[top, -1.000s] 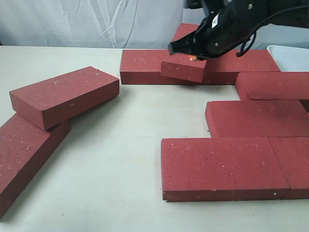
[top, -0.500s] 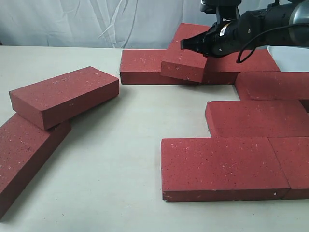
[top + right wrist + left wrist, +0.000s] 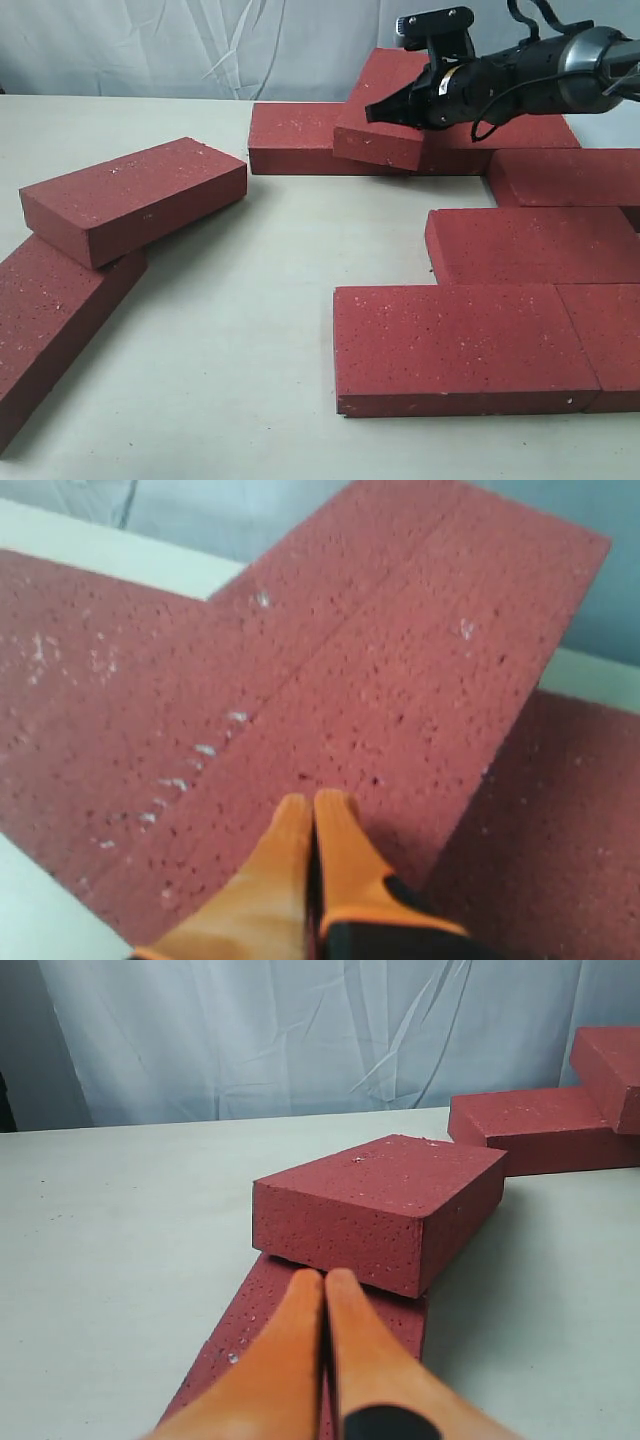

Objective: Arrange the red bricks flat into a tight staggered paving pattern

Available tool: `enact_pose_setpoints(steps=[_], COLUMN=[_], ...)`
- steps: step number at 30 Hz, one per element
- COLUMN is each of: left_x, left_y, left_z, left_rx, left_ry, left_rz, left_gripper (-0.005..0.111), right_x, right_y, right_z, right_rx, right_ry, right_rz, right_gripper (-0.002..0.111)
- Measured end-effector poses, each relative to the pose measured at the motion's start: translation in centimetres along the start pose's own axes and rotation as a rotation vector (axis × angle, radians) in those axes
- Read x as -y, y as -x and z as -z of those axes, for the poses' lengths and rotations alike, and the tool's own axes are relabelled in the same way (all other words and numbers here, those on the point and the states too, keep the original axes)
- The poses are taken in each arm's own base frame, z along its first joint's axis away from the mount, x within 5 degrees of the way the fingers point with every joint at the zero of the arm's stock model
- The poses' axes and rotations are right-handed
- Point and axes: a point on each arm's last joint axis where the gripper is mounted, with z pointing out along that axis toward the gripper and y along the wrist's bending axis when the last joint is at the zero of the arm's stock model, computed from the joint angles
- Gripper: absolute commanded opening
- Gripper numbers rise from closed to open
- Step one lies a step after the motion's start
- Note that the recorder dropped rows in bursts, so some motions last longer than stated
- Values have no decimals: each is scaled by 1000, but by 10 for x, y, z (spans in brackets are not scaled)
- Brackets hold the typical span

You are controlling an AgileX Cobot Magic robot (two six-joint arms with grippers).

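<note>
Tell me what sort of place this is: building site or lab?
Probably an indoor lab bench, not a site: smooth pale tabletop, draped white cloth backdrop behind it, and clean red bricks laid out on top.

Robot lab setup, pale tabletop [image 3: 250, 330], wrinkled white backdrop cloth [image 3: 150, 45], black robot arm [image 3: 530, 78]

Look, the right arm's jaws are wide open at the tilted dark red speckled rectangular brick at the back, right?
No, the right arm's jaws are shut, with the orange tips pressed together, as the right wrist view shows. They are at the tilted dark red speckled rectangular brick at the back.
</note>
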Motion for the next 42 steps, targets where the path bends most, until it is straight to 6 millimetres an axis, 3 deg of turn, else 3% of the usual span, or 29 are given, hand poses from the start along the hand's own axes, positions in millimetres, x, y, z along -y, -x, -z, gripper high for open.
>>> enact_pose_setpoints(steps=[7, 14, 16, 19, 24, 28, 32, 34, 42], left_x=[0, 0, 0, 0, 0, 0, 0, 0, 0], left_y=[0, 0, 0, 0, 0, 0, 0, 0, 0], left_z=[0, 0, 0, 0, 0, 0, 0, 0, 0], left_rx=[0, 0, 0, 0, 0, 0, 0, 0, 0], left_ry=[0, 0, 0, 0, 0, 0, 0, 0, 0], left_rz=[0, 0, 0, 0, 0, 0, 0, 0, 0], left_gripper=[0, 0, 0, 0, 0, 0, 0, 0, 0], right_x=[-11, -73, -88, -90, -65, -18, 19, 28, 26], right_y=[-4, -5, 3, 23, 57, 63, 54, 47, 29], right_z=[0, 6, 16, 37, 73, 75, 56, 42, -16], right_rx=[-77, -155, -161, -124, -20, -3, -5, 11, 142], right_ry=[20, 119, 145, 159, 117, 28, -36, -49, -33], right_rz=[-78, -22, -7, -15, 0, -42, -89, -101, -94], right_gripper=[-1, -1, -1, -1, -1, -1, -1, -1, -1])
